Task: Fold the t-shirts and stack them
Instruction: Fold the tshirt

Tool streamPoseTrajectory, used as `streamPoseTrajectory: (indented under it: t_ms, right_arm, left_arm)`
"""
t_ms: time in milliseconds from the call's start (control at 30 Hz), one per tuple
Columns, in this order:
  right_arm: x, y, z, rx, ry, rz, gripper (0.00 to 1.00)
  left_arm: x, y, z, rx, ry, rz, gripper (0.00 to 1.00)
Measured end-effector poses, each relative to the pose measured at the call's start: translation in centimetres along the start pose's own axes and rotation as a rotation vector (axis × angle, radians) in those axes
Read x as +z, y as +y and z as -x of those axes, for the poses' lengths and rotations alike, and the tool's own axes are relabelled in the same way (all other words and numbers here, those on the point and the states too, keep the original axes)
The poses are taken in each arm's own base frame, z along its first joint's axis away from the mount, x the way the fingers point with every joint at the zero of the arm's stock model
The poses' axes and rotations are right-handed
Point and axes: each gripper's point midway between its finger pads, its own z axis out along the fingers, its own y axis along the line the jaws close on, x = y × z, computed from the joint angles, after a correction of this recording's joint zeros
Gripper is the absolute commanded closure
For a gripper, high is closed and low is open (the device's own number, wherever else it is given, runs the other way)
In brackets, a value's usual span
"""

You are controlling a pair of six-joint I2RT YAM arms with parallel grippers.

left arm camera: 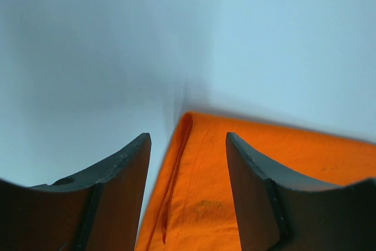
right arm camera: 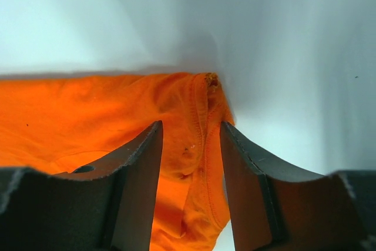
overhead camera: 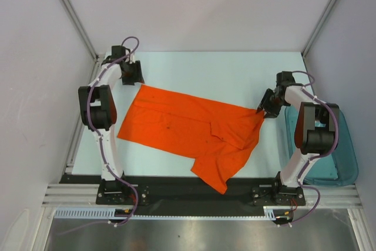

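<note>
The left gripper [left arm camera: 188,145] stands with its jaws apart, straddling the far left corner of the t-shirt [overhead camera: 176,124]. The right gripper [right arm camera: 191,130] has its jaws parted over the shirt's right-hand tip, with a stitched hem [right arm camera: 198,116] running up between them. Neither looks pressed onto the cloth. The pale table [overhead camera: 223,69] carries the t-shirt, which lies opened out on a slant between the two grippers. Its right side is drawn to a point at the right gripper. I judge that taking opposite corners is meant to stretch the fabric flat before a first fold, so the task looks to be near its beginning. The teal bin [overhead camera: 346,163] sits to the right of the t-shirt, a short gap from it and partly beneath the right arm, probably kept out of the working space. A sleeve [overhead camera: 218,174] juts from the shirt's near right side and is somewhat rumpled, so it will likely need smoothing or tucking in. A few dark specks [right arm camera: 26,125] dot the fabric to the left of the right gripper.
</note>
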Motion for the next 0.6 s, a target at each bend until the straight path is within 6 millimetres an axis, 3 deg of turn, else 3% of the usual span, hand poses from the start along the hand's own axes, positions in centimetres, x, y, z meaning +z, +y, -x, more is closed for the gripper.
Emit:
streamPoseTrajectory:
  t_ms: [267,600]
  right_arm:
    - [-0.1,-0.9,0.5,0.005,-0.007,-0.006,0.50]
    - [0.7,-1.2,0.1,0.000,0.021,0.001,0.50]
  left_arm:
    - [2.3,0.2,-1.9,-0.008,0.061,-0.016,0.43]
    - [2.3,-0.7,-2.2,-0.012,0.074,-0.065,0.55]
